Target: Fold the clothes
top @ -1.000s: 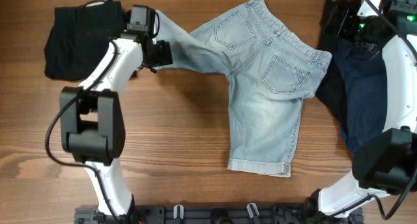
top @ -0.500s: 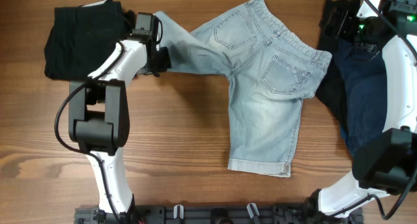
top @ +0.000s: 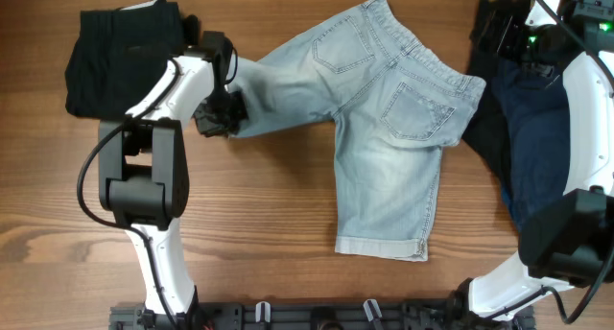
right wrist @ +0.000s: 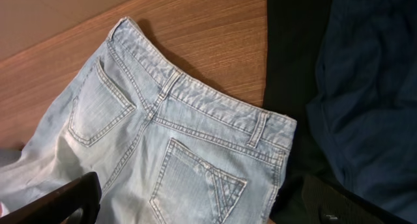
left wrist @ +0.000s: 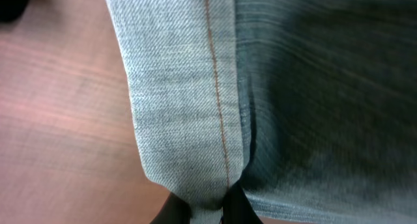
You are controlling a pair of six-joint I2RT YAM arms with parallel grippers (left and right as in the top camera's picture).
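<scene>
The clothes, a pair of faded light-blue denim shorts [top: 393, 109], lie back pockets up on the wooden table [top: 240, 224]. One leg stretches out to the left, and the other leg runs toward the front edge. My left gripper [top: 221, 114] is shut on the end of the left-stretched leg. In the left wrist view its black fingertips [left wrist: 238, 208] pinch a fold of the denim [left wrist: 208, 87] along a seam. My right gripper [right wrist: 199, 191] hangs open above the waistband and right back pocket [right wrist: 195, 185], holding nothing. In the overhead view the right gripper [top: 494, 28] is at the far right.
A folded black garment [top: 120, 57] sits at the back left, just behind my left arm. A dark navy garment [top: 532, 129] lies on black cloth [right wrist: 290, 68] along the right side, touching the shorts' waistband. My right arm stands over that pile.
My left gripper has shut on the left leg's end and drawn it toward the front. The leg now lies lower and straighter. The right arm has not moved.
</scene>
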